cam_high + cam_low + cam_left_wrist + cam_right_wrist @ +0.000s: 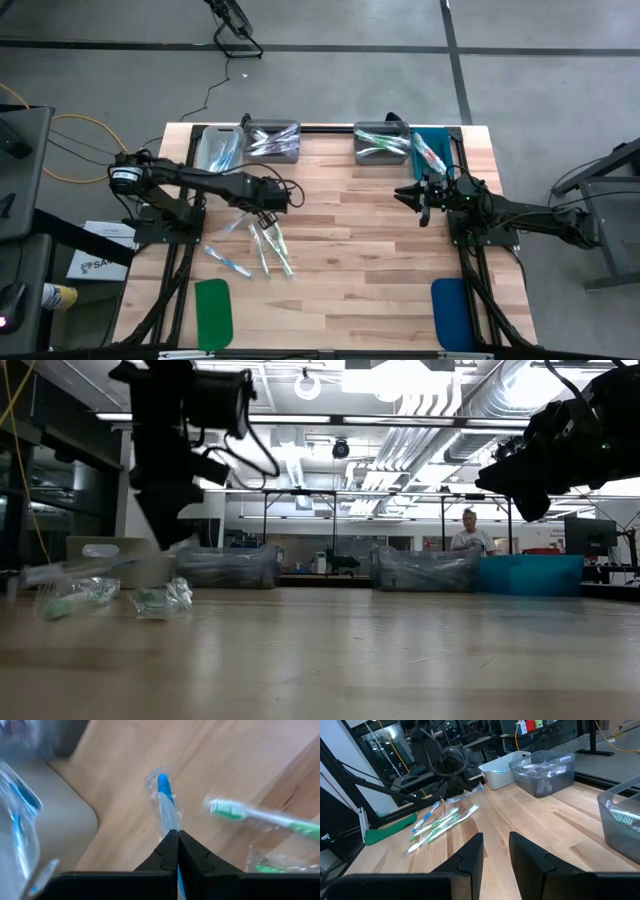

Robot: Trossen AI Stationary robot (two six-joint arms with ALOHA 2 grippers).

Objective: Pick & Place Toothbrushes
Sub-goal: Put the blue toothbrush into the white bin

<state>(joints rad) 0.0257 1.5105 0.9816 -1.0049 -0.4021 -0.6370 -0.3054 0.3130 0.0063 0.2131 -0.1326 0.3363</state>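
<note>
Left gripper (177, 836) pinched a blue toothbrush (165, 800)
Four bins (272, 141) held brushes; right gripper's (496, 851) jaws sat part open, empty.

The worktop (340, 250) is a light wood butcher-block surface standing on a grey concrete floor (540, 80) crossed by dark seam lines. Beyond it the room is an open workshop with exposed silver ducting (480, 400) and bright ceiling lights (375, 375) overhead, and dark metal-framed benches (300, 510) farther back. A person (470, 532) stands in the distance behind the far edge.
</note>
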